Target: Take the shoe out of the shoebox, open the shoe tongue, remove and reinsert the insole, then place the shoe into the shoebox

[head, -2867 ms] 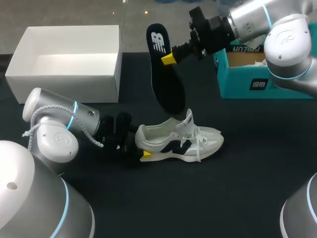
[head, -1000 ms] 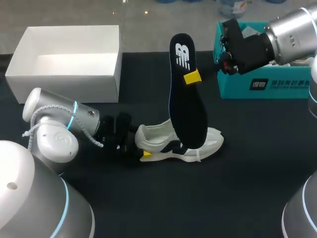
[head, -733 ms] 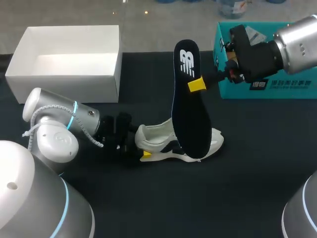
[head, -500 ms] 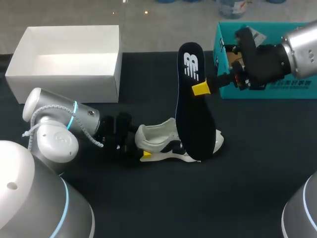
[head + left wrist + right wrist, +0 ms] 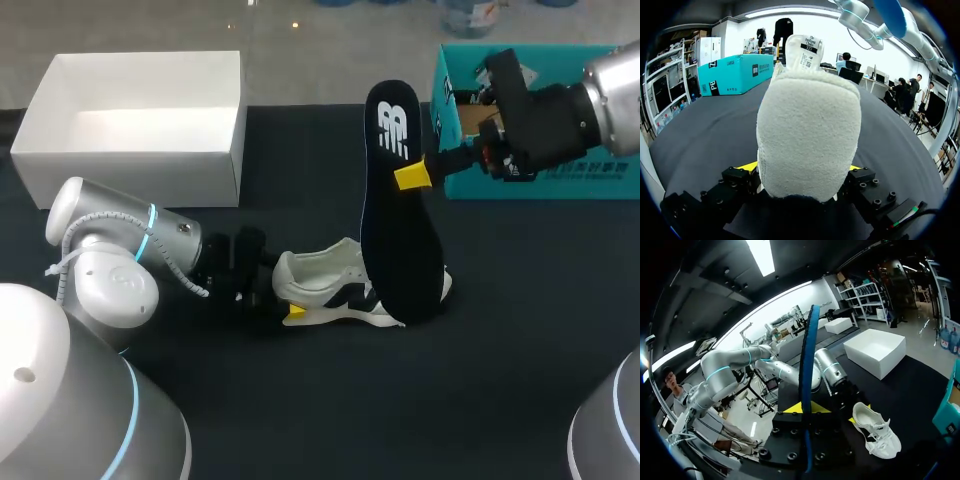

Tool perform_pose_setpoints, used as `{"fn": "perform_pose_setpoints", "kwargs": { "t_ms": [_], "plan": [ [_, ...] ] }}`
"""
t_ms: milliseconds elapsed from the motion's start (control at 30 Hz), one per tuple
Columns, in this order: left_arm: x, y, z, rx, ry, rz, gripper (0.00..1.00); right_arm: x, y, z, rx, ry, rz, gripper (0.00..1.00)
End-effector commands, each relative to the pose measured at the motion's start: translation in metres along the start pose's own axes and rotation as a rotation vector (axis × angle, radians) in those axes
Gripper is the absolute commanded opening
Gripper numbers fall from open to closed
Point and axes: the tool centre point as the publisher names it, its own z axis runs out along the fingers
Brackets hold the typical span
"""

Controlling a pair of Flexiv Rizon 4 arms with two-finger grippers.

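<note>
I see a white shoe [image 5: 322, 281] with a navy mark, a black insole [image 5: 400, 235] printed white, and a black counter [image 5: 400, 400].

Robotics lab, viewed from my head camera: my left arm [image 5: 110, 250] and right arm [image 5: 600, 95], grey industrial manipulators ringed with blue light, stand at a black-topped table [image 5: 450, 400]. An open white shoebox [image 5: 130, 110] sits beyond the left gripper [image 5: 288, 300], a teal box [image 5: 540, 175] just behind the right gripper [image 5: 412, 177], and a single shoe [image 5: 320, 285] lies at the left gripper's fingertips.
</note>
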Motion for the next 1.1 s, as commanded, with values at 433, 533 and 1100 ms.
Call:
{"fn": "perform_pose_setpoints", "kwargs": {
  "t_ms": [433,533,1100],
  "plan": [
    [0.0004,0.0018,0.0017,0.001,0.0,0.001,0.0,-0.0011,-0.0001,0.0027,0.001,0.0,0.001,0.0],
    [0.0004,0.0018,0.0017,0.001,0.0,0.001,0.0,-0.0011,-0.0001,0.0027,0.001,0.0,0.001,0.0],
    [0.0004,0.0018,0.0017,0.001,0.0,0.001,1.0,-0.0011,-0.0001,0.0027,0.001,0.0,0.001,0.0]
  ]
}}
